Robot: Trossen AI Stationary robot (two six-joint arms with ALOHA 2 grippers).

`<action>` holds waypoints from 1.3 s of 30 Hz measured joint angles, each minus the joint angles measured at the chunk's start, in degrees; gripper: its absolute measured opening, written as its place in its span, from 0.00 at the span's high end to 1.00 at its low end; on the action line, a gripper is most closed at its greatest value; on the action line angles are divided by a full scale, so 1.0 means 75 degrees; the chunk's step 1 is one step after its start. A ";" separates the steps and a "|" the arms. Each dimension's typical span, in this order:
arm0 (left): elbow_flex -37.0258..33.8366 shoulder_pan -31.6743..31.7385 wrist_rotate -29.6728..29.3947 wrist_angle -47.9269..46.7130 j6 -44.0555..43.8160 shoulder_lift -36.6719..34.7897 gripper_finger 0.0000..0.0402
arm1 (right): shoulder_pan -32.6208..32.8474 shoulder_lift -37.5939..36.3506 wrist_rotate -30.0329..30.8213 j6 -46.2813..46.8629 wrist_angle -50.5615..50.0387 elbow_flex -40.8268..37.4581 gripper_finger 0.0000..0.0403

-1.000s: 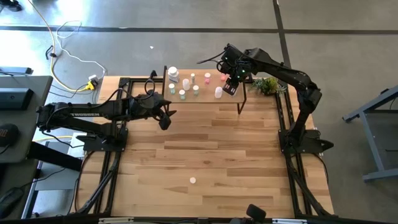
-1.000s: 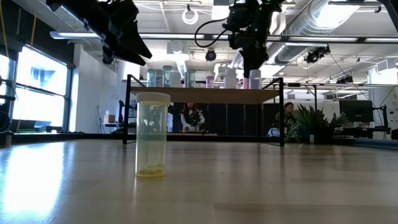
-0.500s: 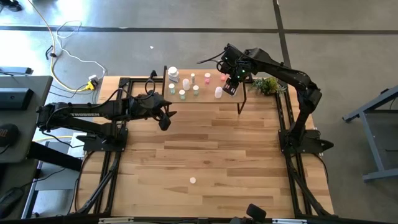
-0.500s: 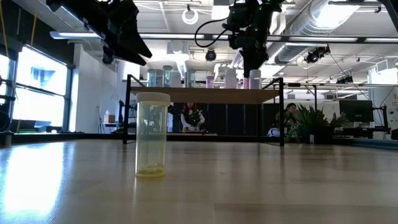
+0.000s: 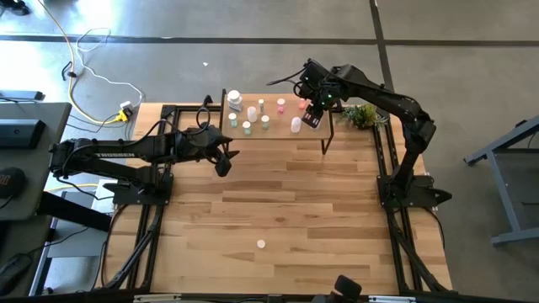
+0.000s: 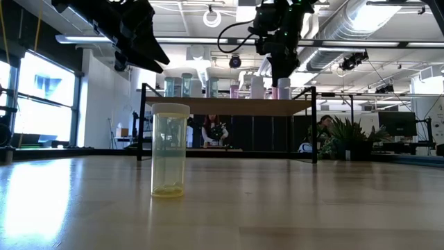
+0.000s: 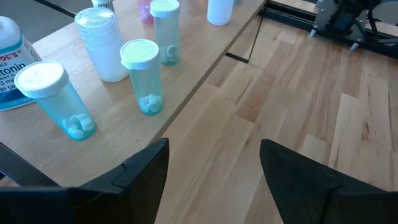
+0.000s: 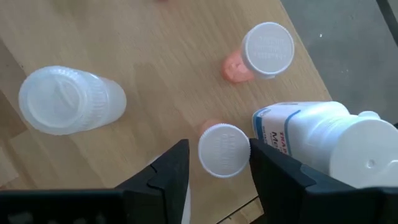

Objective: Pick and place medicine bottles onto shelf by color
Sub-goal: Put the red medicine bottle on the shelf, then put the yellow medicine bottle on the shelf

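Hard to make out in the high view: the medicine bottles [image 5: 253,116] on the shelf [image 5: 274,133] show only as tiny white, green and pink dots at upper centre. Partly hidden behind the right gripper [image 5: 312,114]: the shelf's right end, with the plant sprig [image 5: 364,114] just right of it. Cut off at the left edge of the left wrist view: a white labelled bottle [image 7: 11,68], its print readable only in part. Visible clearly there: three green bottles with white caps [image 7: 144,85] and a wider white jar [image 7: 102,43] standing upright on the shelf board.

In the right wrist view, seen straight down: a pink bottle with white cap [image 8: 222,149] sits between the two dark fingers [image 8: 163,176], which stand apart on either side of it; whether they touch it, impossible to tell. Close by: a second pink bottle [image 8: 262,52], a white ribbed jar [image 8: 67,100], and a large white labelled bottle [image 8: 323,141] standing upright.

Right arm reaches from the right edge up and over the shelf, wrist turned downward. Left arm stretches level from the left edge toward centre; left gripper [image 5: 221,157] hovers above the table in front of the shelf, spread wide and holding nothing.

Alone in the lower centre of the high view: one yellow bottle [image 6: 170,150], upright, large in the low view.
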 joint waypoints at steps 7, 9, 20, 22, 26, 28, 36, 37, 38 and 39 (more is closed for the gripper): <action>0.0000 0.0000 -0.0003 0.0000 0.0000 0.0000 0.40 | 0.0000 -0.0003 0.0017 0.0032 -0.0003 0.0004 0.61; 0.0002 0.0003 -0.0003 0.0000 0.0000 0.0000 0.40 | 0.0000 -0.0003 0.0017 0.0052 -0.0074 0.0127 0.61; 0.0000 -0.0012 0.0006 0.0000 0.0000 0.0000 0.40 | 0.0011 -0.0012 0.0009 0.0383 -0.0294 0.1171 0.61; 0.0001 -0.0012 0.0149 0.0017 0.0000 0.0000 0.40 | 0.0017 -0.0012 -0.0043 0.0528 -0.0387 0.1290 0.61; 0.0003 -0.0058 0.0645 0.0199 0.0000 0.0000 0.40 | 0.0100 -0.0012 -0.0080 0.0762 -0.0612 0.1494 0.61; 0.0003 -0.0185 0.0767 0.0378 0.0001 0.0003 0.40 | 0.0170 -0.0012 -0.0099 0.0916 -0.0629 0.1557 0.61; 0.0009 -0.1294 0.0906 0.1041 0.0201 0.0258 0.40 | 0.0633 -0.0006 -0.0108 0.1963 -0.0543 0.2014 0.61; 0.0009 -0.1466 0.0915 0.1058 0.0201 0.0316 0.40 | 0.0728 -0.0006 -0.0111 0.2103 -0.0537 0.2110 0.61; 0.0009 -0.1638 0.0929 0.1064 0.0202 0.0374 0.40 | 0.0824 -0.0006 -0.0111 0.2211 -0.0534 0.2209 0.61; 0.0009 -0.1807 0.0930 0.1068 0.0204 0.0434 0.40 | 0.0930 -0.0006 -0.0131 0.2312 -0.0533 0.2312 0.61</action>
